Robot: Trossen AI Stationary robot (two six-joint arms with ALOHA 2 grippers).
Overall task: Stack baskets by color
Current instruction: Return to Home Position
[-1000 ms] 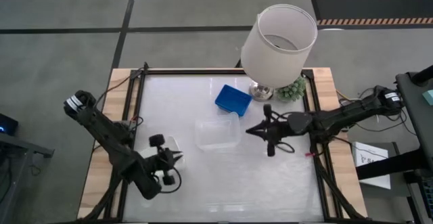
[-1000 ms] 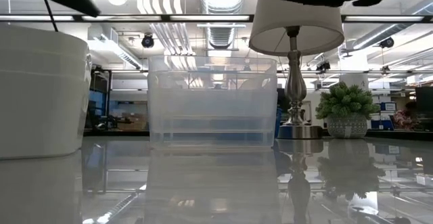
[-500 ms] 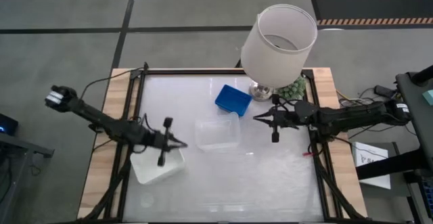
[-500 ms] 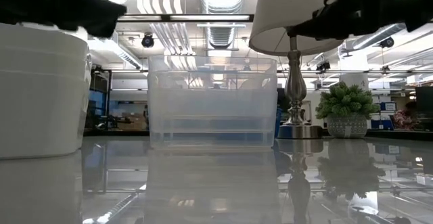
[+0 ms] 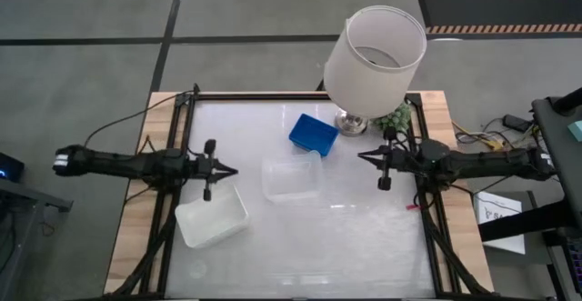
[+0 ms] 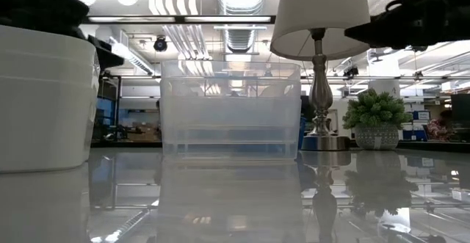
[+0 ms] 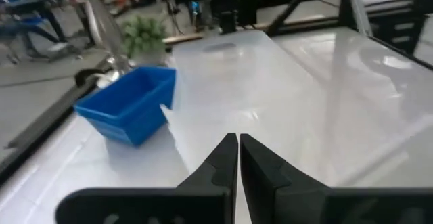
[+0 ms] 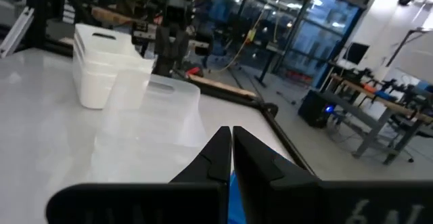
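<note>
- While both arms reach in level across the table's [image 5: 364,246] left and right edges, the left gripper [image 5: 233,170] points inward with its fingers pressed together and nothing between them. Its wrist view shows the two tips touching.
- The right gripper [image 5: 360,155] faces it from the opposite side, also pressed together and empty.
- The white baskets [image 5: 212,221] sit toward the front left of the table, just beside the left gripper on its front side. Their long axis is slanted to the table edge. In the right wrist view the rim looks doubled, so I judge them to be nested.
- The clear baskets [image 5: 291,178] stand between the two grippers, close to the line joining the tips, with their long axis running roughly along that line.
- The blue baskets [image 5: 314,135] lie farther back, just beside the foot of the lamp [image 5: 375,55] and near the plant [image 5: 396,119]. The right arm is the nearer one.
- Each colour now forms a single pile, so the sorting looks finished and what seems left is drawing the arms back to rest.
- That retreat turns on one fact: both tips aim at the clear pile. Each arm is safest pulling straight back along its own length, away from that pile.
- The left arm has the tighter margin, since the white rim lies just beside its fingers. A sideways swing toward the front could nudge that pile.
</note>
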